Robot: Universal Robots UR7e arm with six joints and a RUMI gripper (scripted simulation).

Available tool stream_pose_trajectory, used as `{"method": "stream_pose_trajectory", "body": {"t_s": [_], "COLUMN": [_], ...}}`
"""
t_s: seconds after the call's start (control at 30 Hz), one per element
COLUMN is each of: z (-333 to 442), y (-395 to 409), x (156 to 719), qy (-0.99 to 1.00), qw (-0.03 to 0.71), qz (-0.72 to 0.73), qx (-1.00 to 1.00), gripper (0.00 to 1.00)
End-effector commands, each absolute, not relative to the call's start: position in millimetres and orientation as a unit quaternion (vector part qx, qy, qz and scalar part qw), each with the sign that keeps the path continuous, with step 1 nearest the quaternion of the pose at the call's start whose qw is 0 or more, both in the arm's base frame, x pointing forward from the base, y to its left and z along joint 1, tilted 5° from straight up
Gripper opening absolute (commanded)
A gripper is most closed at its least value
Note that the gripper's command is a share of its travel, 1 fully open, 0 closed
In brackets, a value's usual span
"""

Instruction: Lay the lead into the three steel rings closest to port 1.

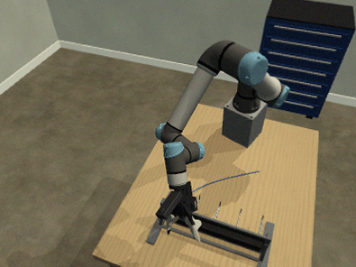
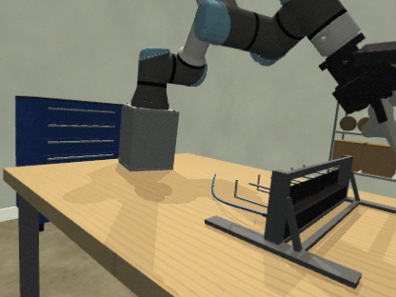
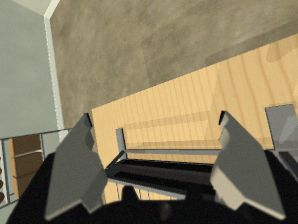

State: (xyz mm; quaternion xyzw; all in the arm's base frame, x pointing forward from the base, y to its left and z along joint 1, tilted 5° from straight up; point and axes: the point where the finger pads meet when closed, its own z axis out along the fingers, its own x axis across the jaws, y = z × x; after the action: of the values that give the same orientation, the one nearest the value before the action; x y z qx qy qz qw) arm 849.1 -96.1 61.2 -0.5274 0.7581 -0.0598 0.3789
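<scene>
The dark free-standing rack [image 1: 265, 241] [image 2: 284, 214] [image 3: 160, 167] stands upright near the table's front edge. Thin steel rings [image 1: 219, 210] [image 2: 237, 189] stick up along its top. The blue lead [image 1: 228, 177] [image 2: 228, 202] lies in a curve on the table behind the rack, and one end runs to the rack close to my gripper. I cannot tell which port it meets. My gripper [image 1: 183, 228] [image 2: 383, 114] [image 3: 154, 112] is wide open and empty. It hangs over one end of the rack, with the fingers pointing down at it. It does not touch the lead.
The arm's grey pedestal [image 1: 243, 121] [image 2: 148, 138] stands at the back of the wooden table [image 1: 287, 150] [image 2: 95, 200]. A blue drawer cabinet [image 1: 309, 56] [image 2: 71, 128] stands on the floor behind. A shelf unit [image 2: 362, 154] stands beyond the rack.
</scene>
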Motion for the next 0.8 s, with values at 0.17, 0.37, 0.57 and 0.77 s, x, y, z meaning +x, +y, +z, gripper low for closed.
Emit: {"method": "stream_pose_trajectory", "body": {"t_s": [0.17, 0.37, 0.57, 0.77], "z": [62.4, 62.4, 62.4, 61.4], "y": [-96.2, -96.2, -96.2, -94.7], "x": [849.4, 849.4, 849.4, 845.8], "qy": [0.758, 0.758, 0.758, 0.762], "qw": [0.379, 0.379, 0.379, 0.376], "qz": [-0.061, -0.061, -0.061, -0.058], "qx": [-0.528, -0.528, -0.528, -0.524], "gripper": [1.00, 1.00, 1.00, 1.00]}}
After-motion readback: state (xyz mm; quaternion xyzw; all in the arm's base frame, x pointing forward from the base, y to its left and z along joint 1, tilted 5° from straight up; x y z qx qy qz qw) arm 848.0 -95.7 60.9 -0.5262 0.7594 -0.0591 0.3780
